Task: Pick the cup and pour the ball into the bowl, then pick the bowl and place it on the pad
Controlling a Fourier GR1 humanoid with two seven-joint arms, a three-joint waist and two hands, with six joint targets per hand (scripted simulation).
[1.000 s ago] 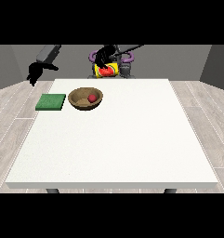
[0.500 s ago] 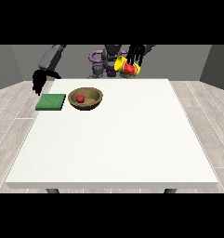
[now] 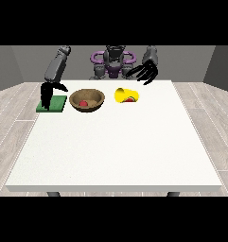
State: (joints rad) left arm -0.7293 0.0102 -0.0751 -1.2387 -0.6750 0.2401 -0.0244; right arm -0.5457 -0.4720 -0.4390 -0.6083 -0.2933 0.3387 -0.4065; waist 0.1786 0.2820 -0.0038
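White table is carrying everything along its far edge. Going left to right: the hand at the view's left, fingers pointing down and holding nothing, is hovering over the pad; the bowl is sitting just beside it, ball inside, nearer this hand; the cup is lying tipped; the hand at the view's right is hanging spread, empty.

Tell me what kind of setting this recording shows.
Probably a bare test room for tabletop handling: a large white table on a pale plank floor, plain grey walls, and only a wooden bowl, yellow cup and green pad set out.
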